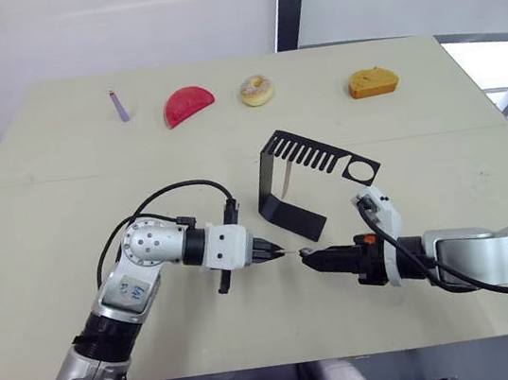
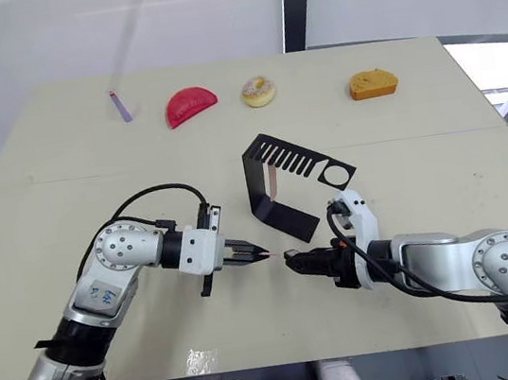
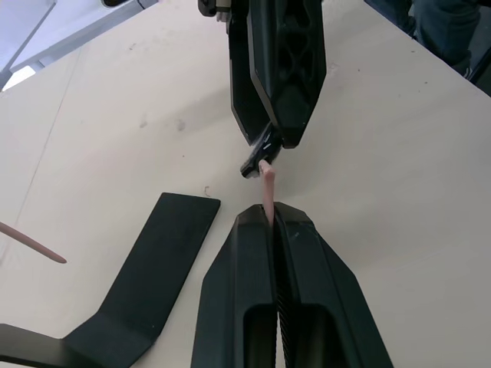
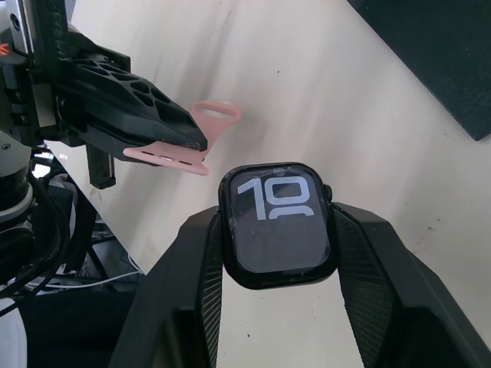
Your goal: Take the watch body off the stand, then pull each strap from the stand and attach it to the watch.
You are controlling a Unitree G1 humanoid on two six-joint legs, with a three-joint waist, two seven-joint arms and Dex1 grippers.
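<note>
right jaws (image 4: 276, 230) clamp the watch body (image 4: 278, 222), seemingly just short of the left jaws' (image 1: 270, 253) pinched strap (image 4: 188, 146).

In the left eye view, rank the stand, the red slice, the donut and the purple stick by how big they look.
1. Stand, though it is nearer the camera.
2. Red slice.
3. Donut.
4. Purple stick.

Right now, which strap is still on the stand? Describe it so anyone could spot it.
Find the black stand mid-table. A thin pink strap hangs upright under its slotted top arm, in front of the back plate. The other strap is pinched in the left gripper.
</note>
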